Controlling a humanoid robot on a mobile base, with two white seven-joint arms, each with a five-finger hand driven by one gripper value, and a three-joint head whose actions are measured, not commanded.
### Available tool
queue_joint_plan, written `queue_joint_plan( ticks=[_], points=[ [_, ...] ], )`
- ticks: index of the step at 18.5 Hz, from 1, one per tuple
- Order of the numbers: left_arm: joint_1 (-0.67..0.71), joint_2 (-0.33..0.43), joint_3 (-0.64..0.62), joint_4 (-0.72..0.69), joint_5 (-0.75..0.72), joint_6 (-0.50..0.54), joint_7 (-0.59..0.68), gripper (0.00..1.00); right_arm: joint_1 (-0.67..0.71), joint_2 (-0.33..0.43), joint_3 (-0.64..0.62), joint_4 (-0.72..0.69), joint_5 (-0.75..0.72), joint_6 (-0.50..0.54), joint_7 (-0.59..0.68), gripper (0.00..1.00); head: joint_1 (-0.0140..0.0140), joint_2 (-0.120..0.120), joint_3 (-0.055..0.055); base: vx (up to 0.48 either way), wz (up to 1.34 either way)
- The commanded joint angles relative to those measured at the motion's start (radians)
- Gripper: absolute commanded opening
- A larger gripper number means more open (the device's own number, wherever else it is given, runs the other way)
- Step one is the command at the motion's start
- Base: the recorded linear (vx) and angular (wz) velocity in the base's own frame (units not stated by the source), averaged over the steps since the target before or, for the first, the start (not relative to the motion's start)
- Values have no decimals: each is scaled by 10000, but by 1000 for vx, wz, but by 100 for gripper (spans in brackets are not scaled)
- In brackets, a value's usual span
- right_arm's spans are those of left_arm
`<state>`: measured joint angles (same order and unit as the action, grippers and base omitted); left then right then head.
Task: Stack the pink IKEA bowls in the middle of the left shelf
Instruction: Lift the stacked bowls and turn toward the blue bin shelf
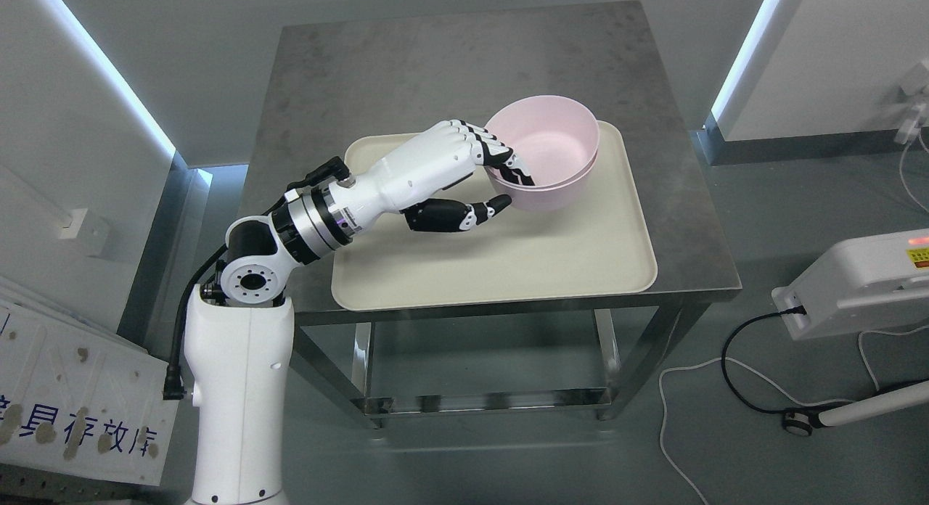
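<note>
— Two pink bowls point(544, 153) are held nested one inside the other just above the far right corner of a cream tray point(508, 262), and the tray lies on a steel bench point(406, 62).

— And the arm?

— It comes in from the lower left. The left robot hand point(501, 175) grips the near-left wall of the stack: its fingers point(512, 167) hook over the rim into the bowls, and the thumb point(493, 204) presses the outside low down.

— Anything crowding it?

— Nothing lies on the tray. Left of the bench, a white board with blue characters point(72, 411) leans at the lower left corner. On the floor to the right stands a white device point(864, 280) with a black cable point(740, 360) plugged in, plus a loose white cord point(671, 432).

— What can't you make out?

— The fingertips inside the bowls are partly lost against the pink wall. The lower bowl shows only as a band under the upper one. The board's characters are cut off by the frame, and the white device runs out of the picture at the right edge.
</note>
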<state>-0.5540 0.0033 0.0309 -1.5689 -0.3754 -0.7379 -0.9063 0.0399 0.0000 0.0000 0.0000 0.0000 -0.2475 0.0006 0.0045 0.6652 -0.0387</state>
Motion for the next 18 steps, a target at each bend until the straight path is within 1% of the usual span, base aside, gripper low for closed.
queue_joint_plan(
  ticks=[1,6,9,12,18],
  points=[
    [401,142,1915,-648,854,-368,-79,1,15,-175,-46,-175,-15,6,-6,100,0,0,0,0,0],
    [661,228,2007,-664,1024,-475,-64,1,0,-175,-46,-175,-15,6,-6,100,0,0,0,-13,7],
    [707,259,2314,-664,1313,-475,-80,1,0,-175,-46,-175,-15,6,-6,100,0,0,0,-96,37],
    [860,458,2467,-755,1499,-475,-80,1,0,-175,-46,-175,-15,6,-6,100,0,0,0,-212,25],
    [1244,474,2606,-1001,1821,-475,-80,1,0,-175,-46,-175,-15,6,-6,100,0,0,0,-199,-235]
  ],
)
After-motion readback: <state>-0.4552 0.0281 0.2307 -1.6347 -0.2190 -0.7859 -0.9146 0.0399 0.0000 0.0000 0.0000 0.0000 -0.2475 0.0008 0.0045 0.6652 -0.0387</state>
